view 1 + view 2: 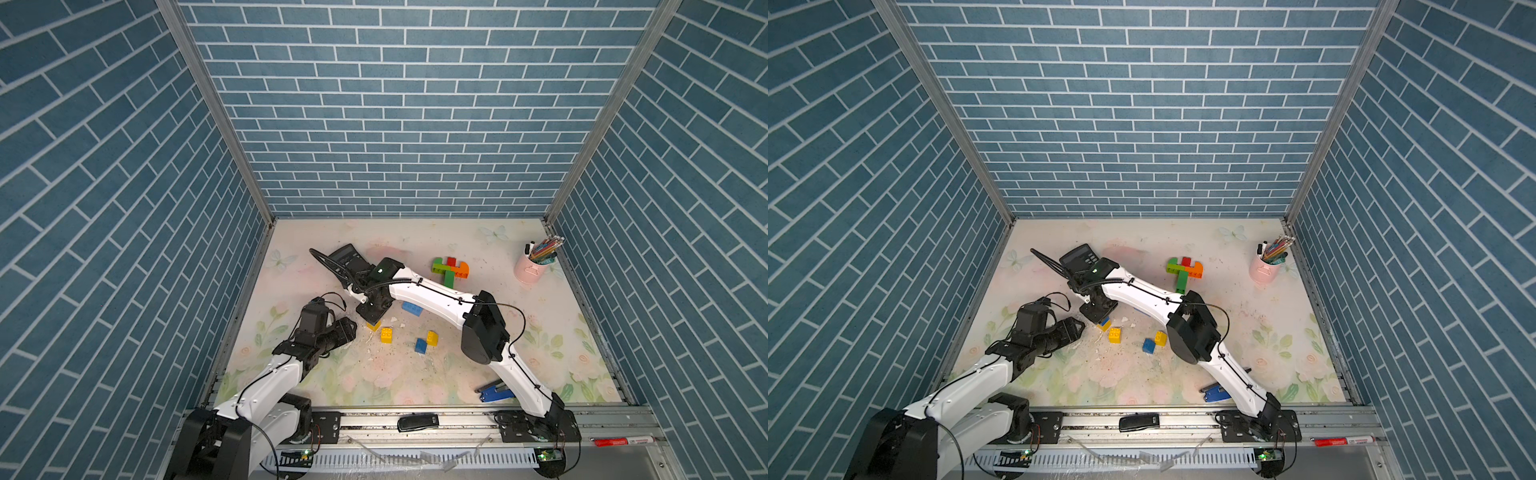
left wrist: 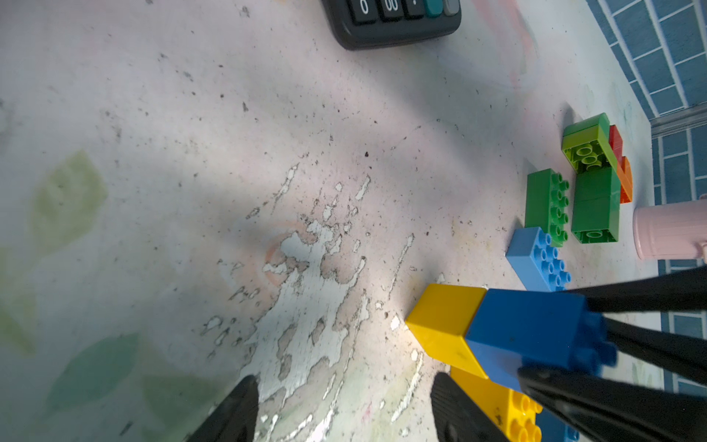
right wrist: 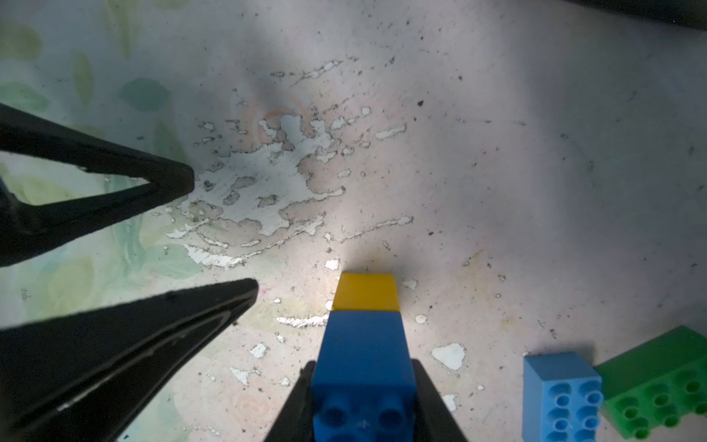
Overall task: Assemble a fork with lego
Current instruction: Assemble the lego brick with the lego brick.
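Note:
My right gripper (image 3: 363, 382) is shut on a dark blue brick (image 3: 363, 352) that is stacked on a yellow brick (image 3: 366, 291); the yellow one rests on the mat. In both top views this pair stands left of centre (image 1: 374, 325) (image 1: 1104, 324). My left gripper (image 2: 344, 386) is open and empty, just beside the stack, and its fingers (image 3: 214, 306) point at it. A joined piece of green, lime, red and orange bricks (image 1: 451, 268) lies at the back. Loose yellow bricks (image 1: 387, 335) (image 1: 432, 338) and blue bricks (image 1: 421, 346) (image 1: 412, 308) lie nearby.
A black calculator (image 1: 347, 255) lies at the back left under the right arm's wrist. A pink cup of pens (image 1: 532, 268) stands at the back right. A blue stapler (image 1: 494, 390) lies near the front edge by the right arm's base.

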Robot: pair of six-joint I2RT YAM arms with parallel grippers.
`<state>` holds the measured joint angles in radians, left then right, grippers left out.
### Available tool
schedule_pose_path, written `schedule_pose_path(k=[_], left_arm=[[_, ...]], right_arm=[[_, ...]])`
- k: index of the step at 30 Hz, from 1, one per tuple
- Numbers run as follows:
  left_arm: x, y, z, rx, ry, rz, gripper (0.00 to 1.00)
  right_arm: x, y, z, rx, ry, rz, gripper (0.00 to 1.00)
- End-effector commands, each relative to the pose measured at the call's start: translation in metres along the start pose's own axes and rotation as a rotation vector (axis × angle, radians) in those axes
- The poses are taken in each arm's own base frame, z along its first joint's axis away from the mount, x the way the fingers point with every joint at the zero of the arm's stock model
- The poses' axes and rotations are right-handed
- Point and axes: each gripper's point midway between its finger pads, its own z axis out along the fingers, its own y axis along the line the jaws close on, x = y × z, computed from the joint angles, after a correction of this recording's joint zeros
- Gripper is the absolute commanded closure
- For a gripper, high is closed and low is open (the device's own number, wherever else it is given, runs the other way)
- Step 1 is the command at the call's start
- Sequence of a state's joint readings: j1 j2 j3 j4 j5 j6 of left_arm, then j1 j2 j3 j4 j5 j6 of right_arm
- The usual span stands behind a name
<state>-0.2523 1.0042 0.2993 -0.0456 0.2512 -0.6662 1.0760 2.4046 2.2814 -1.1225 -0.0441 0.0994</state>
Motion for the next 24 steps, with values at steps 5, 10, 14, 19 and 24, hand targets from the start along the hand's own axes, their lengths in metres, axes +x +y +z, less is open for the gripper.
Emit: schedule_pose_path(k=[5, 10, 14, 19, 24], left_arm=[[-0.008, -0.007, 0.000, 0.014, -0.019, 0.014, 0.27], [-0.008, -0.008, 0.003, 0.014, -0.011, 0.022, 0.27], [-0.008, -0.008, 0.003, 0.015, -0.011, 0.018, 0.27], [-0.009, -0.008, 0.004, 0.016, -0.012, 0.019, 0.27], [-0.008, -0.008, 0.002, 0.021, -0.016, 0.017, 0.27]], right_arm=[[0.050, 0.012, 0.049, -0.084, 0.233, 0.073, 0.90], [0.064, 0.001, 0.063, -0.043, 0.295, 0.071, 0.90], [0.072, 0.006, 0.070, -0.085, 0.337, 0.116, 0.89], [0.082, 0.007, 0.082, -0.100, 0.385, 0.151, 0.89], [0.086, -0.007, 0.081, 0.057, 0.389, 0.059, 0.89]])
